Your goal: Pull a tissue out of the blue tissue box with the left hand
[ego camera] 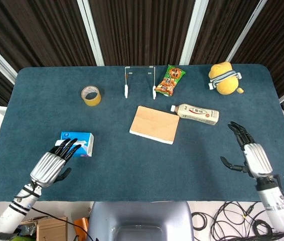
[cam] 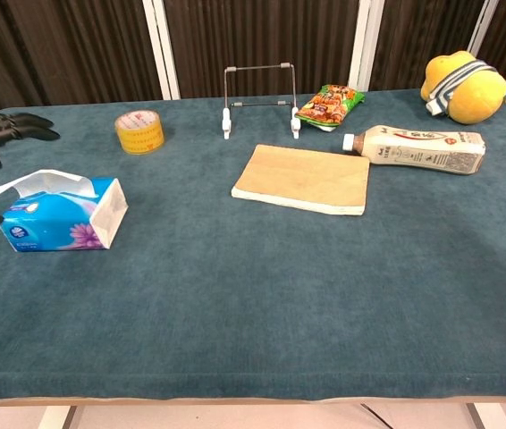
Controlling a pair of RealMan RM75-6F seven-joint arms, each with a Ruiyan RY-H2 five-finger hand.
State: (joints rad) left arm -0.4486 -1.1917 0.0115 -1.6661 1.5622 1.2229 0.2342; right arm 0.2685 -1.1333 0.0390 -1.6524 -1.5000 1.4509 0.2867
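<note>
Dark teal cloth surface (ego camera: 132, 165), with the blue cardboard tissue box (ego camera: 77, 144) near its left front. Left hand (ego camera: 54, 163) hovers over the box, fingers spread, holding nothing; right hand (ego camera: 250, 153) likewise spread, empty, far right.

left hand (ego camera: 51, 164) fingers spread over the blue tissue box (ego camera: 80, 142).

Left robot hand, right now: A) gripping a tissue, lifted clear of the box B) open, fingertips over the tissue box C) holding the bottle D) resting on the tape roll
B: the left robot hand is open, fingertips reaching over the tissue box, tissue not yet pinched.
</note>
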